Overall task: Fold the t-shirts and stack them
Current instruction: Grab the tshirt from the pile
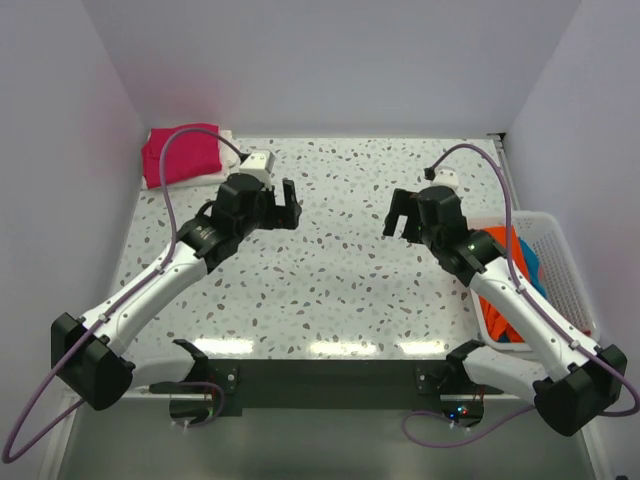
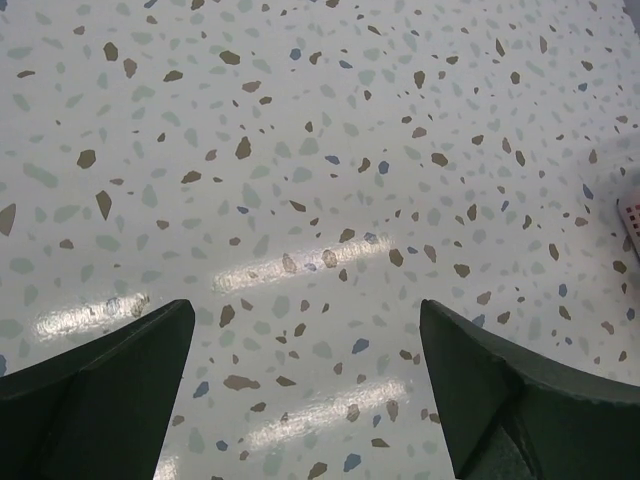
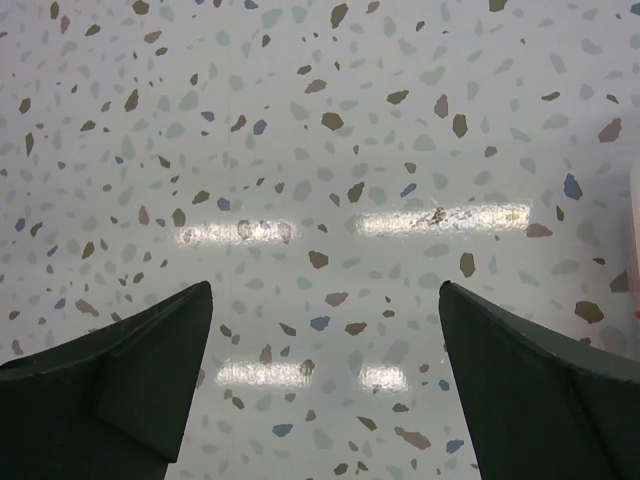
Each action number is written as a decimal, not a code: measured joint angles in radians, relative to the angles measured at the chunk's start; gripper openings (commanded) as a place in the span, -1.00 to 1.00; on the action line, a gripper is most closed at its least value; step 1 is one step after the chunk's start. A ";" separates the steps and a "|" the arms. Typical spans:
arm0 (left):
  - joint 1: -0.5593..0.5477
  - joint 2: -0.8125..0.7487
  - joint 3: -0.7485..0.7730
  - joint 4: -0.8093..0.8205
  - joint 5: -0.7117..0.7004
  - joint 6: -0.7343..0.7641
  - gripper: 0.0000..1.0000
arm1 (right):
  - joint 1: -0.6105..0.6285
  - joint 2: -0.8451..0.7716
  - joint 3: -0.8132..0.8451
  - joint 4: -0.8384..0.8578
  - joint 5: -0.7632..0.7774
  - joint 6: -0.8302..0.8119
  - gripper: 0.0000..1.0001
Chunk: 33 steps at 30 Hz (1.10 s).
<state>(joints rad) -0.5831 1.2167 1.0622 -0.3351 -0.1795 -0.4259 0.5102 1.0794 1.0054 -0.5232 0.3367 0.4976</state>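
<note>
- Top view: a speckled worktop [image 1: 330, 290] seen from above, with both arms reaching toward its middle. The left pincer [image 1: 291, 204] sits at about 11 o'clock of centre and the right pincer [image 1: 396, 215] at about 2 to 3 o'clock. Both have their jaws spread wide and hold nothing.
- Top view: a folded magenta tee [image 1: 180, 152] lies in the 10 o'clock corner on a white tee [image 1: 228, 135]. An orange tee [image 1: 500, 248] and a teal-blue tee [image 1: 530, 272] are bunched together in a white slatted basket [image 1: 556, 240] at 3 o'clock, partly under the right forearm.
- Top view, risks: the two tees are tangled, so a deep pinch may lift both. A fingertip could also catch in the slats and drag the basket. The purple cable [image 1: 185, 135] loops right over the magenta stack, so a wide left-arm swing may brush it out of square.
- Left wrist view: two dark fingers [image 2: 100, 380] stand far apart over bare speckled surface, with no cloth between them. A small pale gridded patch shows at the 3 o'clock edge, too little to identify. You cannot see the stack from here, so you would not see a nudge to it.
- Right wrist view: the fingers [image 3: 110, 380] are spread just as wide over bare surface, gripping nothing. No tee is in sight, so the first turn toward the basket is blind, and you may close on the rim instead of fabric.
</note>
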 measured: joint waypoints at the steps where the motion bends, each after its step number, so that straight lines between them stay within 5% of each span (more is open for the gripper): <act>1: 0.000 0.000 0.001 -0.002 0.007 0.001 1.00 | 0.000 0.000 0.000 0.000 0.003 0.002 0.97; 13: 0.000 -0.014 0.002 -0.027 0.124 0.011 1.00 | -0.035 0.136 0.140 -0.121 0.037 0.023 0.98; 23: 0.000 -0.043 0.000 -0.035 0.192 0.044 1.00 | -0.574 0.143 0.150 -0.234 0.094 0.057 0.97; 33: 0.000 -0.035 -0.044 -0.032 0.243 0.047 1.00 | -0.708 0.081 -0.012 -0.293 0.177 0.208 0.97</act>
<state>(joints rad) -0.5831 1.1812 1.0183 -0.3668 0.0639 -0.3786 -0.1978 1.1606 0.9936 -0.8158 0.5137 0.7059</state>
